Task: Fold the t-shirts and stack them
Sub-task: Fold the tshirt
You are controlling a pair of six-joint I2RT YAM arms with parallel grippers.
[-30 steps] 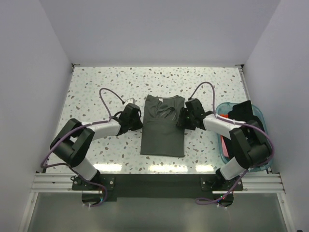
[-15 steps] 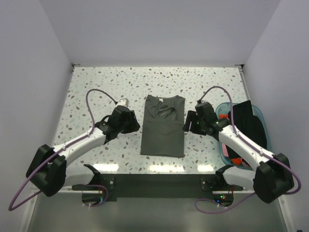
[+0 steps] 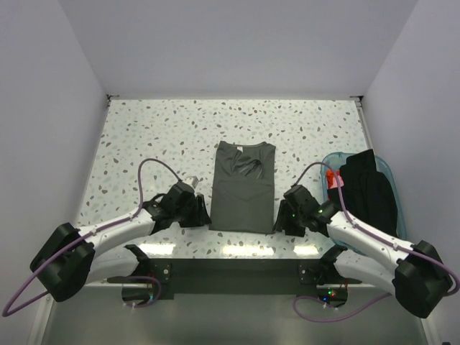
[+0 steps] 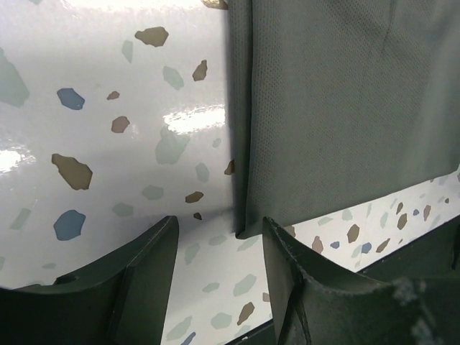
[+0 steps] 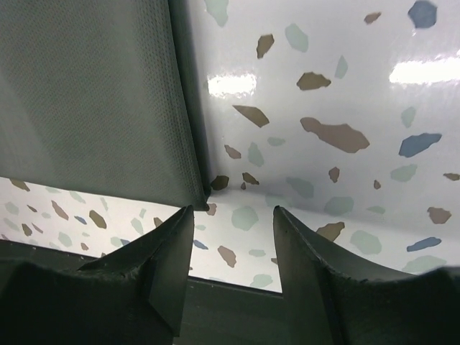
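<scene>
A dark grey-green t-shirt [image 3: 242,185] lies flat in the middle of the table, sides folded in to a long rectangle, collar at the far end. My left gripper [image 3: 200,213] is open and empty just left of its near left corner, which shows in the left wrist view [image 4: 248,226]. My right gripper [image 3: 282,219] is open and empty just right of its near right corner, seen in the right wrist view [image 5: 201,198]. A black t-shirt [image 3: 368,192] and a bit of red-orange cloth [image 3: 331,177] lie in the teal tub [image 3: 332,159] at the right.
The speckled table [image 3: 158,136] has white walls on three sides. Its near edge meets a dark rail [image 3: 237,273] close behind both grippers. The tub stands against the right wall.
Both grippers have moved from the shirt's upper sides down toward me, to its near corners. The shirt has not moved.
</scene>
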